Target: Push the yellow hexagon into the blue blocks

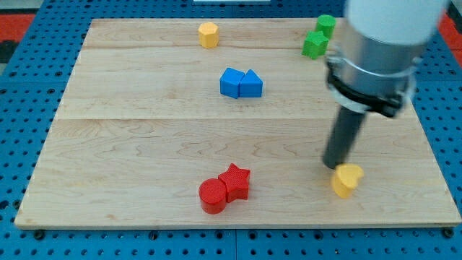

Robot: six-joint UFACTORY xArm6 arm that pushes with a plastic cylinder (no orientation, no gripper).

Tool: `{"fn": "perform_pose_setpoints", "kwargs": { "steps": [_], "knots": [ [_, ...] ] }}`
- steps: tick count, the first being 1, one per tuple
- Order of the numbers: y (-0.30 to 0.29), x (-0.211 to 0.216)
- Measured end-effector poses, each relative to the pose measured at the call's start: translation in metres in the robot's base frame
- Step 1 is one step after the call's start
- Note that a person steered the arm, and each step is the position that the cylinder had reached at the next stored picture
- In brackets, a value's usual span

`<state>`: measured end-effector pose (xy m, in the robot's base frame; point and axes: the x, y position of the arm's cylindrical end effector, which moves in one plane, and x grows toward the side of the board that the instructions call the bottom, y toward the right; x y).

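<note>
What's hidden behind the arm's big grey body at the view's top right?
Two green blocks show just to its left, the upper one just clear of the arm. Board behind it is covered, so more blocks there can't be ruled out. My tip touches a yellow block.

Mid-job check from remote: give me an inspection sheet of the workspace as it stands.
Surface: pale wooden board, flat on a blue pegboard.
Job's things: yellow hexagon block at the view's top, apart from the two touching blue blocks below it.
Clutter: two green blocks top right; red cylinder touching red star at the bottom; yellow heart-like block bottom right.
Hand: none; my tip sits against the heart-like block's upper left, far from the hexagon.
Cables: nothing seen.
Surroundings: red strip top left.
</note>
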<state>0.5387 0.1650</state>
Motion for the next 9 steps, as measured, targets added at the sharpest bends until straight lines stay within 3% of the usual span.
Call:
{"fn": "perform_pose_setpoints", "kwargs": {
  "steps": [1,2,3,4,7,8,9],
  "knots": [
    [-0.020,-0.026],
    [-0.069,-0.113],
    [-0.078,-0.189],
    [-0.121,-0.205],
    [-0.343,-0.238],
    [-0.338,-0.303],
    [-0.310,-0.322]
  ]
}}
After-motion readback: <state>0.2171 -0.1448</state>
